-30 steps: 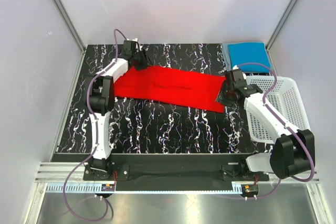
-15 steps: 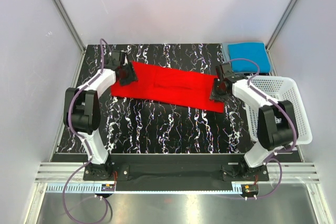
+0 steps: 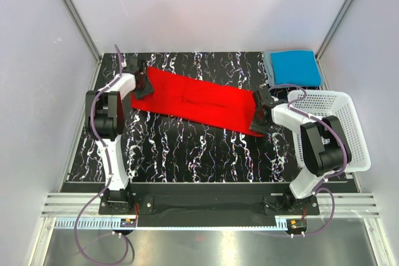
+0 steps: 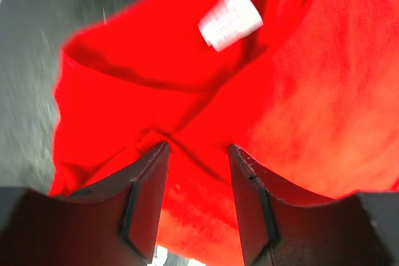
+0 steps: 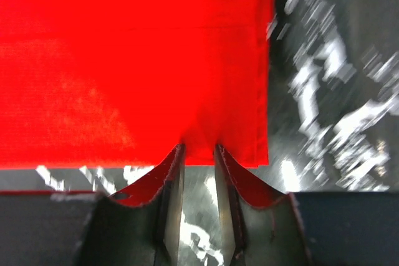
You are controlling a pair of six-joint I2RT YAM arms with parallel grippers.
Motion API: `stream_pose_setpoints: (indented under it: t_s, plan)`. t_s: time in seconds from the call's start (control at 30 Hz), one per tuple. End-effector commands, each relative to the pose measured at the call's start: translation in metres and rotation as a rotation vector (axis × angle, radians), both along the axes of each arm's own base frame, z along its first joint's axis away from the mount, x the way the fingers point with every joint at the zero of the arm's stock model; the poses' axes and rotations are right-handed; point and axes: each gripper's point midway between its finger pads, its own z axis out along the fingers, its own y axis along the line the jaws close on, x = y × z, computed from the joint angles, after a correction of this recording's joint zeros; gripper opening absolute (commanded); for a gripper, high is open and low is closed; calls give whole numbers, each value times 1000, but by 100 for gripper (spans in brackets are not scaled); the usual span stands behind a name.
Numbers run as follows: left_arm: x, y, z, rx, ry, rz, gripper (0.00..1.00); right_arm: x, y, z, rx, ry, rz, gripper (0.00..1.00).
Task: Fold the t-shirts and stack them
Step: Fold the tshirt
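Red cloth of a t-shirt (image 3: 199, 101) lies spread across the far middle of the tabletop (image 3: 187, 154), the left claw (image 3: 141, 85) partly open on its left end and the right claw (image 3: 257, 121) slightly open at its right hem, apparently readying a fold that next needs one end lifted over the other

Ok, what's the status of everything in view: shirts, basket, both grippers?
red t-shirt: folded into a long strip across the table, one end under each gripper.
blue t-shirt: folded, lying at the far right corner.
white basket: upright at the table's right edge.
left gripper: partly open on the red t-shirt's left end.
right gripper: slightly open at its right-end hem.
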Motion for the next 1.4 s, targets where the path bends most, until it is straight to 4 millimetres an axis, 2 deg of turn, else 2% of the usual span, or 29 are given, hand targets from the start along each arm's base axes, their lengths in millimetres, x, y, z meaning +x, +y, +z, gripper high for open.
stream_pose_setpoints:
  t_s: [0.0,0.03,0.07,0.1,0.13,0.17,0.23,0.33,0.37,0.4,0.43,0.47,0.5,0.53,0.57,0.6,0.63,0.67,0.7,0.73,0.77,0.83,0.87,1.03,1.07,1.2,1.23,1.3,1.37]
  plan:
    - [26,24,-1,49,8,20,51,-39,21,2,45,59,-5,34]
    - [33,23,0,35,3,6,51,-43,25,8,58,53,-2,34]
    - [52,22,15,35,-49,-21,52,-45,33,26,88,11,2,35]
    - [59,20,4,24,-34,-32,53,-51,33,33,96,11,5,35]
    - [66,12,6,-13,-39,-67,53,-52,35,44,115,-8,2,36]
    - [85,20,24,-25,-101,-78,53,-51,36,65,145,-60,4,37]
    - [90,16,24,-69,-103,-126,57,-52,39,91,173,-96,22,39]
    - [97,7,70,-149,-205,-173,60,-50,43,132,220,-189,73,43]
    - [86,1,68,-173,-195,-168,60,-50,44,144,230,-221,98,43]
    - [80,-9,109,-186,-272,-184,60,-50,42,155,225,-240,100,44]
    - [82,-15,128,-186,-350,-196,60,-50,41,161,222,-256,103,44]
    - [62,-23,114,-197,-314,-188,60,-49,39,171,223,-289,110,44]
    - [51,-41,147,-191,-386,-221,61,-47,41,183,236,-321,117,44]
    - [45,-48,152,-187,-406,-227,60,-46,41,189,241,-337,125,43]
    - [28,-56,136,-205,-361,-223,58,-47,41,197,246,-356,135,43]
    - [17,-67,145,-222,-378,-238,56,-47,43,206,257,-374,143,43]
    - [12,-70,143,-237,-380,-229,50,-48,43,209,260,-381,150,43]
    - [-5,-72,118,-270,-327,-196,47,-50,42,215,265,-399,154,43]
    - [-12,-72,120,-284,-339,-183,41,-51,42,217,267,-409,156,43]
    - [-16,-70,113,-283,-335,-160,27,-51,41,218,270,-420,158,43]
    - [-28,-66,94,-281,-291,-121,19,-55,45,221,297,-426,171,43]
    - [-34,-59,79,-258,-261,-80,7,-57,46,217,309,-427,177,43]
    - [-37,-57,64,-255,-222,-52,0,-59,48,214,317,-423,183,43]
    - [-30,-46,35,-232,-150,38,0,-63,52,210,350,-419,192,43]
    - [-21,-40,32,-209,-146,55,0,-64,53,211,354,-419,196,43]
    - [-9,6,16,-106,-61,121,0,-66,51,219,350,-431,198,43]
    - [-2,10,21,-89,-71,116,0,-66,50,220,348,-437,196,43]
    - [3,52,3,16,15,175,0,-66,46,227,355,-476,173,43]
    - [5,62,0,60,25,191,0,-65,47,228,358,-480,171,43]
